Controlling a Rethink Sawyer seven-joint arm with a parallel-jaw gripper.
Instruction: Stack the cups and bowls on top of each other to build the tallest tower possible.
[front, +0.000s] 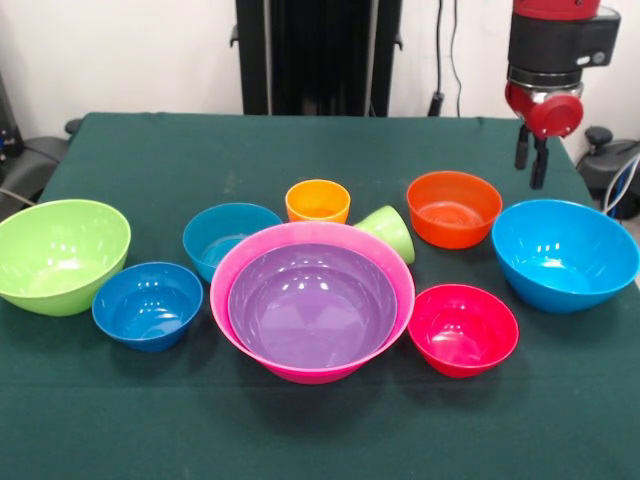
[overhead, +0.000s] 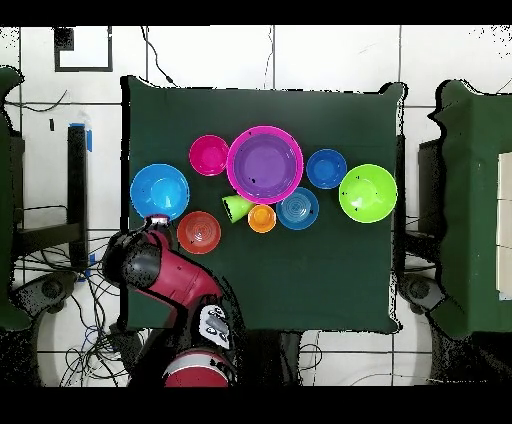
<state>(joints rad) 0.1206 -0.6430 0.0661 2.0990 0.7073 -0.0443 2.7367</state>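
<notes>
Tower (front: 312, 305) so far is just two pcs: purple bowl (front: 312, 305) nested in the big pink bowl (front: 395, 270), sitting mid-table toward the front edge in the front view. Orange cup (front: 318, 201) stands upright just behind it; green cup (front: 389, 232) lies tipped on its side, touching or nearly touching the pink rim. You see that tilt in both views; overhead it reads as a small green wedge (overhead: 237, 208) beside the orange cup (overhead: 262, 218).

Rest of the bowls are loose and single. In the front view, left of the stack: teal bowl (front: 230, 240), dark blue bowl (front: 148, 305), lime green bowl (front: 60, 255) at the table edge. Right of it: red-pink bowl (front: 463, 329), orange bowl (front: 454, 208), sky blue bowl (front: 565, 255).

Gripper (front: 530, 160) hangs in the air above the table (front: 150, 140), behind the sky blue bowl and right of the orange one, holding nothing; its two dark fingers (front: 539, 165) hang a little apart, unclenched. Overhead you can't see the fingers at all: the red arm (overhead: 165, 275) covers them, its end sitting betw. the sky blue bowl (overhead: 159, 191) and orange bowl (overhead: 198, 231).
</notes>
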